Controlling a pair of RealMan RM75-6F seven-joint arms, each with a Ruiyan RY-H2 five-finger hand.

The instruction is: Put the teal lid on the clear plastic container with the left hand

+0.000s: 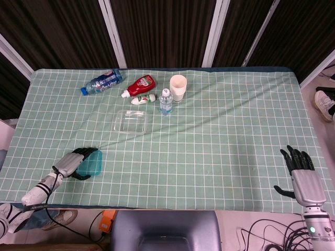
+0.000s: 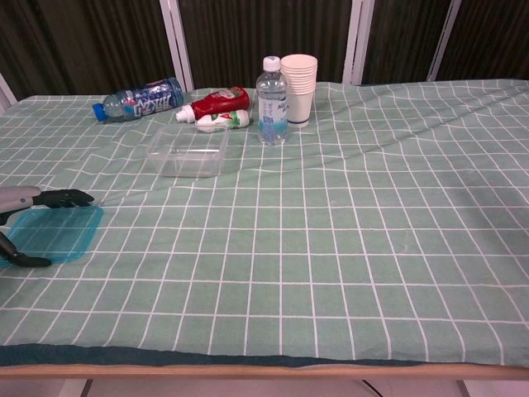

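Note:
The teal lid lies flat on the green checked cloth near the front left corner. My left hand spans it: dark fingers hook its far edge and the thumb sits at its near edge, so the lid is gripped between them. The clear plastic container stands empty and uncovered further back and to the right, well apart from the lid. My right hand hangs open over the cloth near the table's front right corner, holding nothing; the chest view does not show it.
Behind the container lie a blue-labelled bottle, a red ketchup bottle and a small white bottle. An upright water bottle and a stack of paper cups stand to their right. The table's front edge is close to the lid.

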